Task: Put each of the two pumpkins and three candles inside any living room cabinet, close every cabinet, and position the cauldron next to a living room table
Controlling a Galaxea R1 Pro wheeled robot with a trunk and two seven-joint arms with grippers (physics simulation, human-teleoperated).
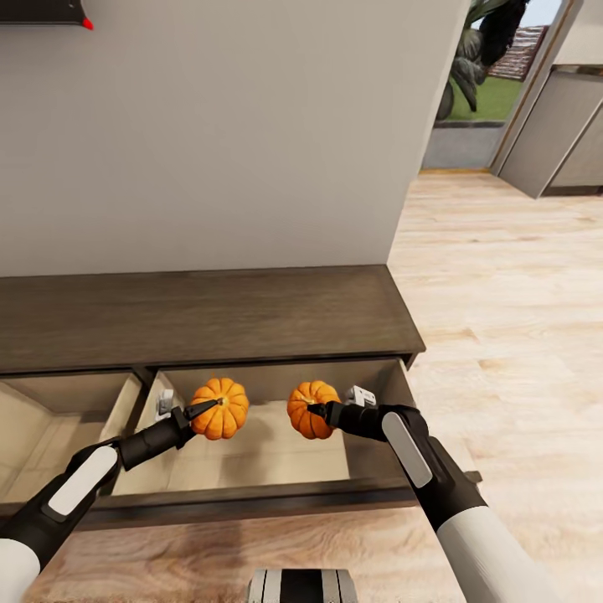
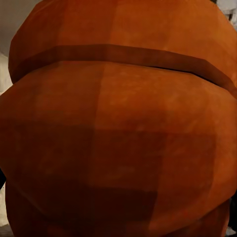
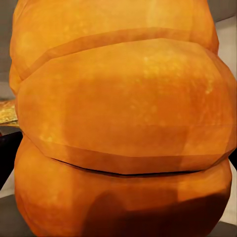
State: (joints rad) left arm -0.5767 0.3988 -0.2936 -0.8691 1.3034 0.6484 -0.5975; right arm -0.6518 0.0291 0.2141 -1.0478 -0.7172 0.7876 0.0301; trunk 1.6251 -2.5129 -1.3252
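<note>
Living-room cabinet (image 1: 209, 314), right drawer (image 1: 251, 456) pulled out: left gripper (image 1: 203, 409) and right gripper (image 1: 316, 410) each clamp a pumpkin, left pumpkin (image 1: 221, 409) and right pumpkin (image 1: 311, 409), directly above the drawer's tan floor, toward its rear edge.

left drawer (image 1: 50, 427) cut off at head view's edge, both gripper tips visible against pumpkins (image 1: 220, 408)

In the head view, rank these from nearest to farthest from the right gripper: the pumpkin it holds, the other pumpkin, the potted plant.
1. The right pumpkin, held in the right gripper over the open drawer.
2. The left pumpkin, beside it in the left gripper.
3. The potted plant, far off past the wall corner at upper right.
</note>
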